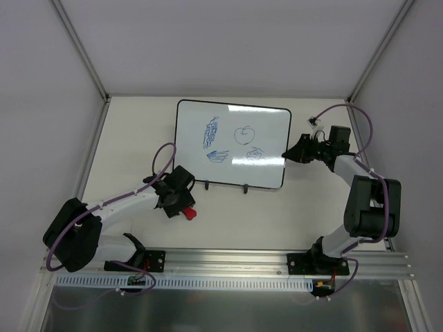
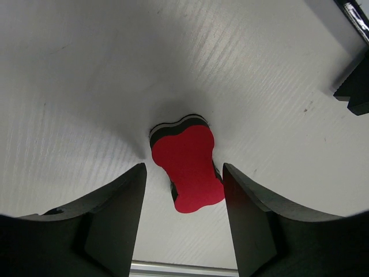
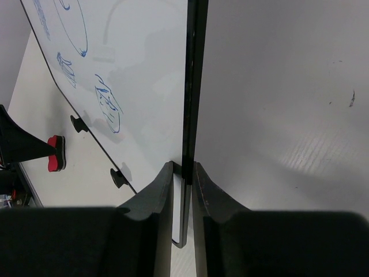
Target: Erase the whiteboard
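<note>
The whiteboard [image 1: 232, 144] stands on its two black feet [image 1: 207, 185] in the middle of the desk [image 1: 277, 214], toward the far wall. Its face carries four blue marker doodles [image 1: 212, 132]: a leafy cluster at upper left, an apple-like outline beside it, and two scribbled shapes below. They are drawings, not letters.

The right pincer [image 1: 287, 156] is clenched on the board's right edge. In the right wrist view its two dark fingers [image 3: 158, 193] press either side of the thin black frame, with the glossy white face running off to the left.

The left pincer [image 1: 181, 205] is released, with its fingers spread wide near the board's lower left corner. In the left wrist view the red bone-shaped eraser [image 2: 189, 170] lies on the desk between the two fingers [image 2: 124, 202], with a gap visible only on the left. Black and white layers show beneath its red face. The eraser sits just in front of the board, apart from it.
</note>
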Action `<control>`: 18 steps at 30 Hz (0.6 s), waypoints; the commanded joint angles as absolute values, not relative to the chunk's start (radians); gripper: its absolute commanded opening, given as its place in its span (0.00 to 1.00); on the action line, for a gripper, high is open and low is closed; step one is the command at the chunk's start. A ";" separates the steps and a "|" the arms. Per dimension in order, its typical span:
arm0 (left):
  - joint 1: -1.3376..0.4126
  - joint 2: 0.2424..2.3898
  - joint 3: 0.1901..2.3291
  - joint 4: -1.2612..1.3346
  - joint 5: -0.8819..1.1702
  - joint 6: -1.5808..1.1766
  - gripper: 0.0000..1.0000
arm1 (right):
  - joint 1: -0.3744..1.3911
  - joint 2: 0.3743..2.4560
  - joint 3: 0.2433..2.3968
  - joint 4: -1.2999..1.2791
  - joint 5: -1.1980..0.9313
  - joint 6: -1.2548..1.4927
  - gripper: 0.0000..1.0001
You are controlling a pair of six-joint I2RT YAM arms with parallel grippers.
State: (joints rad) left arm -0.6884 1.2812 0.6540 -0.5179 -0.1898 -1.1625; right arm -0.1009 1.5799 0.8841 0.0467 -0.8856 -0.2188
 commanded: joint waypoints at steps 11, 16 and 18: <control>-0.701 1.336 0.699 -0.526 -0.227 -1.178 0.47 | -0.089 1.537 0.867 0.005 -0.795 -0.304 0.11; -0.699 1.332 0.704 -0.526 -0.238 -1.167 0.26 | -0.084 1.537 0.871 -0.035 -0.790 -0.321 0.11; -0.700 1.322 0.715 -0.526 -0.247 -1.148 0.20 | -0.083 1.537 0.870 -0.035 -0.787 -0.324 0.11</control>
